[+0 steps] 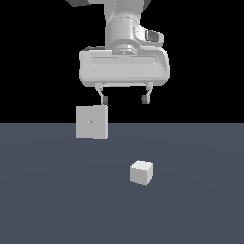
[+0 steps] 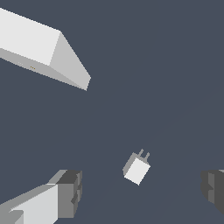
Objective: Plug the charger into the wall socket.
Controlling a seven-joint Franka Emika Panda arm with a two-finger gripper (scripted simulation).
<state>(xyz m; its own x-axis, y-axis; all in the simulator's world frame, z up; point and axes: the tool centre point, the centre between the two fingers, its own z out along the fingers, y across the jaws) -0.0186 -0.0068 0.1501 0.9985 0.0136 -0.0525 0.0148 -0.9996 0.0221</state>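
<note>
Nearest in the exterior view: the charger [image 1: 141, 172], small white cube, sits on the dark blue-grey floor [image 1: 57, 200], a bit to the exterior view's right of centre. Nothing touching it. In the wrist view the charger [image 2: 137, 169] shows two short grey prongs sticking out of one side; it lies on the floor between the two fingertips but well below them, not in contact w/ either.

Further back, to the exterior view's left: the wall socket [image 1: 91, 122], flat pale-grey square block, stands upright on the floor, tiny yellowish dot mid-face. Well apart from the charger. Wrist view shows the wall socket [image 2: 39, 48] as a long pale slab seen from above, w/ the dot faint on its shaded face.

Above both: the gripper [image 1: 124, 99] hangs from the arm, pointing down, well clear of the floor. Jaws spread wide, nothing between them. Dark pads [image 2: 70, 192] visible at the wrist view's edges. In the exterior view one fingertip sits just above the socket's top edge; can't tell if they touch.
</note>
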